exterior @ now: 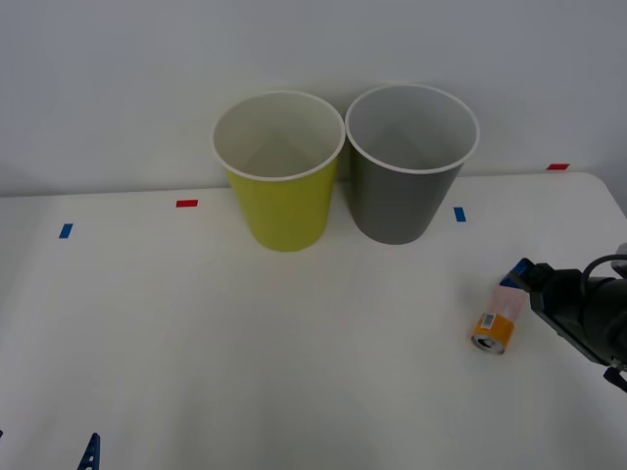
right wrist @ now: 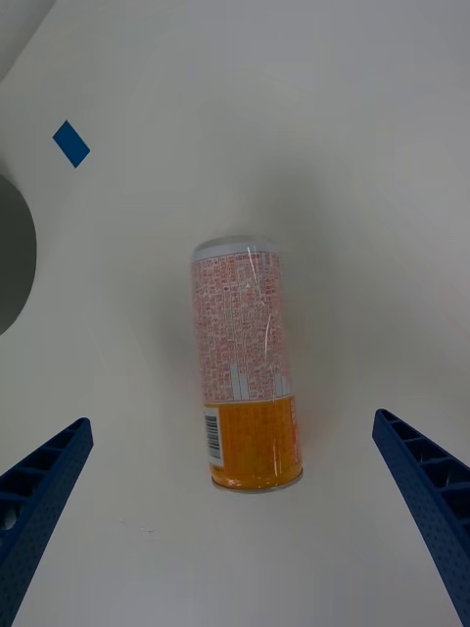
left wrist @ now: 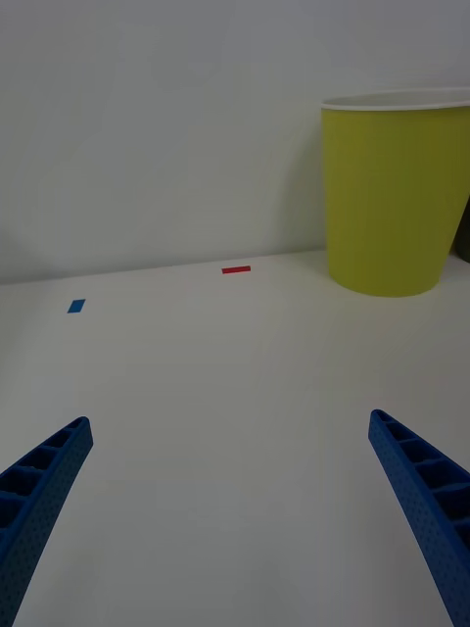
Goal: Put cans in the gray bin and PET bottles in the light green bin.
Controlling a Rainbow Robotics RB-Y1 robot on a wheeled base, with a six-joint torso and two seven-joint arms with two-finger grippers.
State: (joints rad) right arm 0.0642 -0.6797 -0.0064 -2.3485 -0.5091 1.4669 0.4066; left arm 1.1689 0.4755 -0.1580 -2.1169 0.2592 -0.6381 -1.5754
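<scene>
A pale pink can (exterior: 498, 316) with an orange band lies on its side on the white table at the right. My right gripper (right wrist: 232, 419) hovers open just above the can (right wrist: 245, 362), one blue finger on each side, touching nothing. In the front view its blue fingertip (exterior: 522, 270) sits at the can's pink end. At the back stand the light green bin (exterior: 280, 168) and the gray bin (exterior: 409, 162), side by side and upright. My left gripper (left wrist: 230, 421) hovers open above the table at the near left, facing the light green bin (left wrist: 397, 191). PET bottles are out of view.
Small blue tape marks (exterior: 66, 231) and red tape marks (exterior: 186, 203) dot the table's far side. A white wall rises right behind the bins. The table's right edge (exterior: 612, 196) runs close to the right arm (exterior: 588, 313).
</scene>
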